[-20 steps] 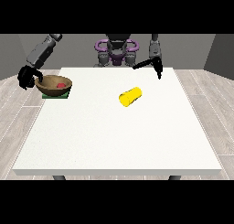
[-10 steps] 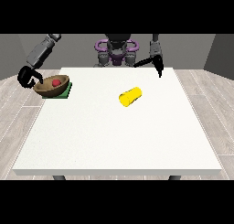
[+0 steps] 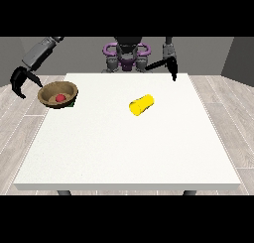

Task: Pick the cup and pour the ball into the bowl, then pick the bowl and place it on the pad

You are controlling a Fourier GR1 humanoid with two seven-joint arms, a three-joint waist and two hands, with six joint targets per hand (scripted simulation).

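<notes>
My hand at the view's left [image 3: 21, 81] hangs off the table's left edge, just beside the brown bowl [image 3: 58, 93] but apart from it. Its fingers are spread and curved downward like a claw, and they hold nothing. The bowl rests on the table [image 3: 129, 152] near the far-left corner, and the red ball [image 3: 60, 97] lies inside it. A sliver of dark green shows under the bowl's right side; I take that to be the pad [image 3: 72, 104], so the bowl appears to sit on it, though most of the pad is hidden.

The yellow cup [image 3: 142, 104] lies on its side near the middle of the table, its mouth turned toward the camera, well apart from both hands. My hand at the view's right [image 3: 173, 72] hovers over the far edge of the table, pointing downward; I cannot tell how its fingers lie.

Judging from how things lie, the pour is done, since the ball is in the bowl and the cup is set aside. The bowl looks placed on the pad as well. What may remain is only to draw my hand clear.
</notes>
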